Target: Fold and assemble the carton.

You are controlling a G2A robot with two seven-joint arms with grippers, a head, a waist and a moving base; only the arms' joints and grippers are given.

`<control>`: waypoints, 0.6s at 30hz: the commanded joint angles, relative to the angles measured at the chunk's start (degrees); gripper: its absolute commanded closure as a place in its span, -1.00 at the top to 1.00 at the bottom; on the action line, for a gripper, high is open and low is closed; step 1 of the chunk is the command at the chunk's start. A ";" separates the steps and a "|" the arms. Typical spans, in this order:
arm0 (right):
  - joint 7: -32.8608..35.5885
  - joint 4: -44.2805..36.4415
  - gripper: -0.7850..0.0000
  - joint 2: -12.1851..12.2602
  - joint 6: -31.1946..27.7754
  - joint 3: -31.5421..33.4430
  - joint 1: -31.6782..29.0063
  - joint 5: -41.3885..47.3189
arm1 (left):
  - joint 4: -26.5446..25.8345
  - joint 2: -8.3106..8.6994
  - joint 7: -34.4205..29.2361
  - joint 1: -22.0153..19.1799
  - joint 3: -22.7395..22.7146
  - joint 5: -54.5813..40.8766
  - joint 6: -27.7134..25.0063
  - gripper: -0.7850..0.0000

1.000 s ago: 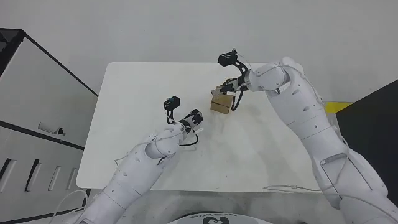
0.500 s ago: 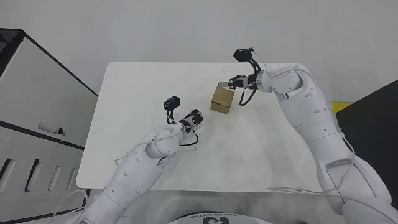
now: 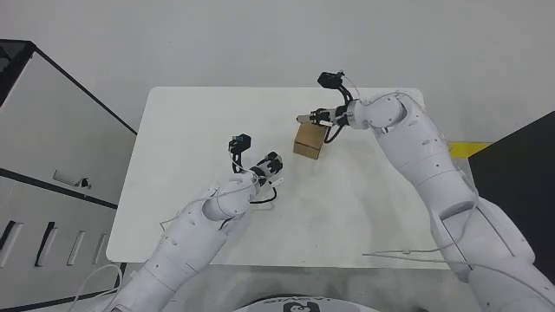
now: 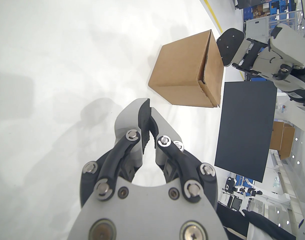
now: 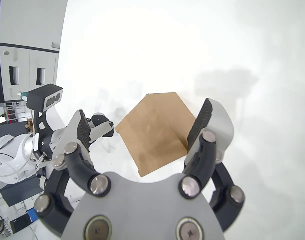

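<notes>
A small brown carton (image 3: 310, 139) stands closed on the white table (image 3: 173, 130), right of its middle. The carton (image 4: 186, 76) shows a flap seam along one edge in the left wrist view. My right gripper (image 3: 314, 118) hovers open just above the carton's far edge; in its own view the right gripper (image 5: 144, 122) has its fingers spread over the carton (image 5: 155, 136), one pad near a corner. My left gripper (image 3: 276, 161) rests low to the carton's left, apart from it; the left gripper (image 4: 149, 118) has its pads closed together on nothing.
A grey cabinet (image 3: 43, 139) stands off the table's left side and a dark panel (image 3: 520, 165) off its right. The table's near half and left part are bare.
The right arm pulled back to the right off the carton, then came back left, now over the carton's far edge. The left arm has not moved.
</notes>
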 commanded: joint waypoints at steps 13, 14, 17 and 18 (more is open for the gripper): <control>7.57 1.78 1.00 -0.33 -0.73 0.27 0.47 7.46 | 0.00 0.00 0.00 0.00 0.00 0.00 0.00 -1.00; 7.94 1.54 1.00 -0.29 -0.56 0.39 0.25 7.96 | 0.00 0.00 0.00 0.00 0.00 0.00 0.00 -1.00; 8.85 0.61 1.00 -0.10 0.22 0.59 -0.35 8.66 | 0.00 0.00 0.00 0.00 0.00 0.00 0.00 -1.00; 9.02 0.27 1.00 -0.03 0.64 0.65 -0.56 8.73 | 0.00 0.00 0.00 0.00 0.00 0.00 0.00 -1.00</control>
